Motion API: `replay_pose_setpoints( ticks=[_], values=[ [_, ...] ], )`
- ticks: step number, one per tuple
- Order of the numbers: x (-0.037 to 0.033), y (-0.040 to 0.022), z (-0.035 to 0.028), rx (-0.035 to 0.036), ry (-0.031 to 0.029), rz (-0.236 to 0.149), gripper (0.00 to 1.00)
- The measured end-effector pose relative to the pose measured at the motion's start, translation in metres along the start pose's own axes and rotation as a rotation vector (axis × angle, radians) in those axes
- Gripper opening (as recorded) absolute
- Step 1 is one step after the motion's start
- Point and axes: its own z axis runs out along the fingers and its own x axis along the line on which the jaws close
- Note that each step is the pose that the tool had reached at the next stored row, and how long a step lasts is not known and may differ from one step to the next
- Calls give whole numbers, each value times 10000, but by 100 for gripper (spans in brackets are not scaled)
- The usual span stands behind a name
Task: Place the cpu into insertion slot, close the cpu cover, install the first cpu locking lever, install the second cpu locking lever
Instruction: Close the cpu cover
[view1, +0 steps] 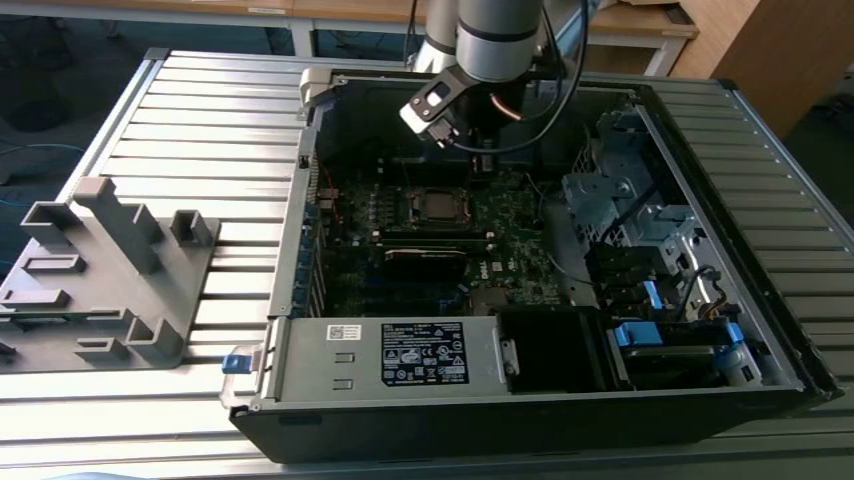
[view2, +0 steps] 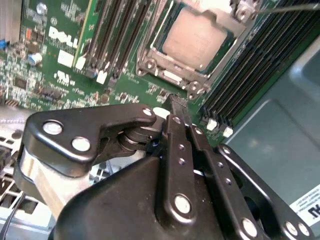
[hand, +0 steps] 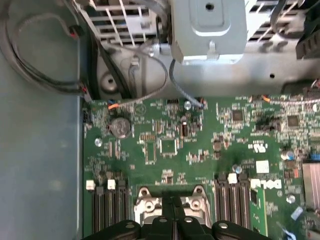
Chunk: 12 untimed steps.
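The cpu (view2: 196, 37) lies flat in its socket on the green motherboard, its grey metal top showing through the window of the cpu cover (view2: 148, 56). The silvery cover lies down around it. A thin locking lever (view2: 289, 7) runs past the socket's corner. My gripper (view2: 176, 101) is shut with nothing between its fingers, its tip hovering just off one corner of the socket. In the exterior view the gripper (view1: 486, 160) hangs inside the open computer case, a little beyond the cpu (view1: 434, 205). In the first wrist view the fingers (hand: 172, 212) overlap the socket's edge (hand: 146, 201).
Memory slots (view2: 117, 35) flank the socket on both sides. The case holds a power supply (view1: 400, 355) at the near side and drive bays (view1: 641, 225) at the exterior view's right. A grey plastic fixture (view1: 107, 270) stands on the slatted table at the exterior view's left.
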Motion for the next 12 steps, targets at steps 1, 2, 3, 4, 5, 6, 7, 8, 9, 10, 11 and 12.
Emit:
replay_pose_setpoints(
  ticks=[1,2,3,4,5,6,7,8,9,10,11,12],
  values=[
    [0,0,3,124,-9,0,10],
    [0,0,5,245,-16,1,10],
    [0,0,8,360,-25,3,10],
    [0,0,9,455,-32,4,10],
    [0,0,8,507,-37,3,10],
    [0,0,8,517,-38,4,10],
    [0,-1,7,522,-40,5,10],
    [0,0,9,526,-37,5,10],
    [0,0,9,530,-37,4,10],
    [0,-1,9,530,-36,5,10],
    [0,-5,10,530,-37,4,10],
    [-1,-16,11,529,-35,4,10]
  ],
)
